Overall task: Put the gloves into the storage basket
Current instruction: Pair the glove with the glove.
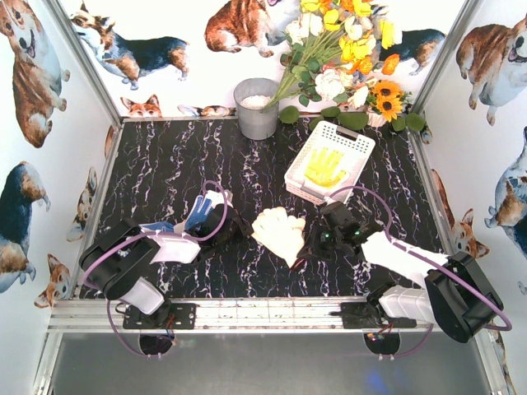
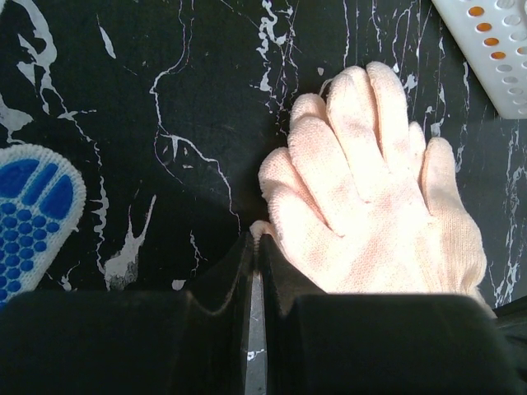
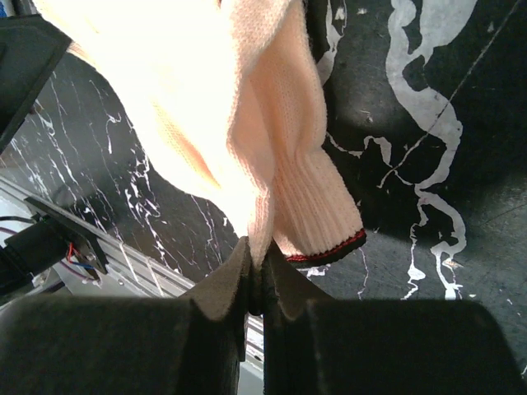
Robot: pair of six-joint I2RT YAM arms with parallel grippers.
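1. The right claw (image 3: 255, 267) is pinching a fold of the cream glove (image 3: 206, 107) near its cuff, with its jaws drawn narrow on the fabric. The ribbed cuff end, edged in dark red, is hanging just beside the tips.
2. The left claw (image 2: 254, 247) is sitting fully closed, its tips touching the opposite edge of the cream glove. I cannot tell whether any fabric is caught between them.
3. The cream glove is lying between the two claws on the black marbled bench (image 1: 181, 164), outside the storage basket (image 1: 350, 136) but near it.
4. A white glove (image 1: 200, 212) with blue dots is lying just beside the left claw.
5. A yellow glove (image 1: 324, 167) is lying flat inside the storage basket, which is sitting at an angle at the far right of the bench.
6. A grey bucket (image 1: 255, 111) and flowers (image 1: 346, 41) are standing along the back edge.
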